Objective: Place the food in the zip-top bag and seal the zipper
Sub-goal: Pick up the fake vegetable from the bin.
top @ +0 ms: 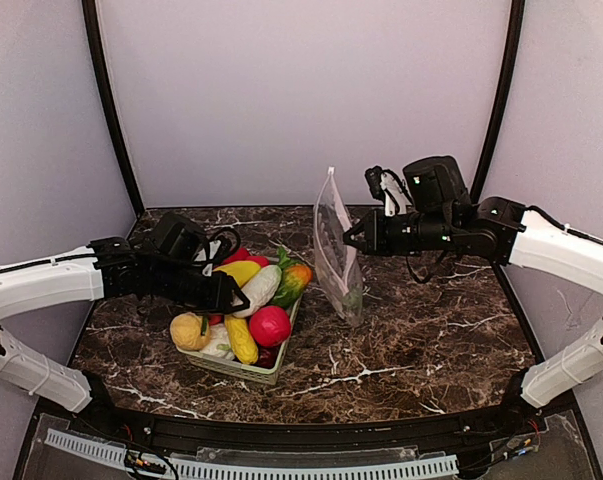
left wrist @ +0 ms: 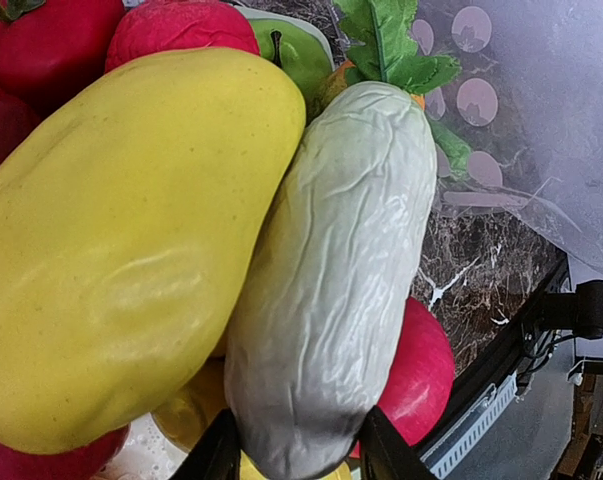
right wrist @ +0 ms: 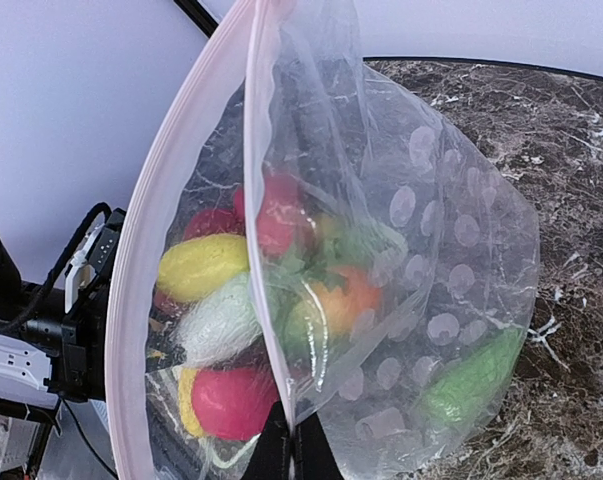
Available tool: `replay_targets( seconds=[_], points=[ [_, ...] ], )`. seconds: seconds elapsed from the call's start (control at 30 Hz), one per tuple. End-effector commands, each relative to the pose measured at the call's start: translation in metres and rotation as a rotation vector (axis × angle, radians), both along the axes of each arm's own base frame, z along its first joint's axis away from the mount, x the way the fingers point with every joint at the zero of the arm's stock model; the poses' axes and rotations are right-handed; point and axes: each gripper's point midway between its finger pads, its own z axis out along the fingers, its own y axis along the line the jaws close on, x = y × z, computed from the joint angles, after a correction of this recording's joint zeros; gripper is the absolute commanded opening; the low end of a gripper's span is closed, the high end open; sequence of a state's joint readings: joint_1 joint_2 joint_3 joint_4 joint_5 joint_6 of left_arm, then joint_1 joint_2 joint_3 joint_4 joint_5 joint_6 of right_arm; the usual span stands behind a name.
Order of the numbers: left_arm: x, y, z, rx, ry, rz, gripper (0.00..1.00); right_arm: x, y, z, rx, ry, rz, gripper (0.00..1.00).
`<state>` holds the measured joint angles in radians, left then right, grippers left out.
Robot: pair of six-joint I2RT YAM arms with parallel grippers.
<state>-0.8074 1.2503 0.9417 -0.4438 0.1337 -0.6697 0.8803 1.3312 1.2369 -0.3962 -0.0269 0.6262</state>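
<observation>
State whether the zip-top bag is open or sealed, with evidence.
Open. On the zip-top bag, the two pink zipper edges bow apart in the right wrist view, leaving a mouth; the right gripper pinches one edge.

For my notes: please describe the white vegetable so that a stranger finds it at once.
Left of centre on the dark marble table stands a pale green basket heaped with toy food. On top, between the left claw's fingers, lies the white vegetable: long and wrinkled, while its neighbours are smooth and bright.

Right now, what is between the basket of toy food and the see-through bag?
Just a bare strip of marble table between the basket and the bag; the top view shows it.
</observation>
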Motion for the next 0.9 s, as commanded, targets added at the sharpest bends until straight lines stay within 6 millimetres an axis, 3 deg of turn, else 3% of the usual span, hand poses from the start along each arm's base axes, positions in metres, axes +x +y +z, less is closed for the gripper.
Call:
replay_targets(
  seconds=[0.0,0.67,0.87],
  points=[
    [-0.004,0.003,-0.003,0.01,0.002,-0.004,0.38,0.004,-0.002,0.0,0.004,-0.013,-0.01,0.0],
    [-0.012,0.004,0.036,-0.098,-0.061,-0.02,0.3,0.005,-0.003,-0.002,-0.001,-0.014,-0.015,0.0],
    [-0.02,0.0,0.084,-0.193,-0.18,-0.109,0.3,0.007,-0.004,-0.007,-0.023,-0.024,-0.015,0.0]
  ],
)
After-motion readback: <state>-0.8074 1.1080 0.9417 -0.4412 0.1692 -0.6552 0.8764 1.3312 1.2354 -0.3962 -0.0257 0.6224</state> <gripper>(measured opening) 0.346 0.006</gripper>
